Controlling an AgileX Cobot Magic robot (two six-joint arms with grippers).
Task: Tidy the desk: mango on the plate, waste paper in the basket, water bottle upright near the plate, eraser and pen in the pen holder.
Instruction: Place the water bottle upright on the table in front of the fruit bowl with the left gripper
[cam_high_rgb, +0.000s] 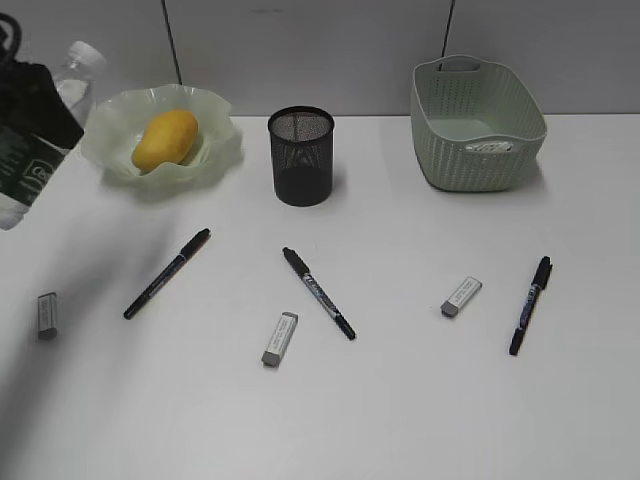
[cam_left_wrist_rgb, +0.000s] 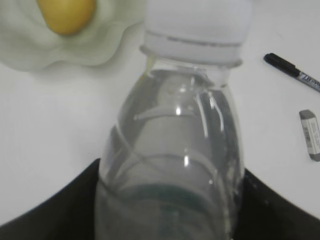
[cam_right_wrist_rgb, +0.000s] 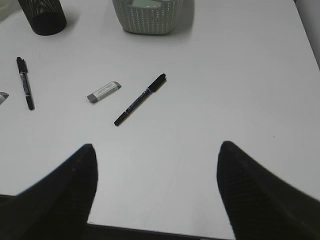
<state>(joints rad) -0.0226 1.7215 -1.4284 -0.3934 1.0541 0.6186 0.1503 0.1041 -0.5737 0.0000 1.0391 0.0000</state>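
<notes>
Left gripper clamped on water bottle, tilted above desk beside plate holding mango. Right gripper spread wide, empty, above bare desk.

I count three black marker pens, three grey-and-white rectangular erasers, one yellow-orange oval mango.

Glossy clear-plastic water bottle — matt desk.
</notes>
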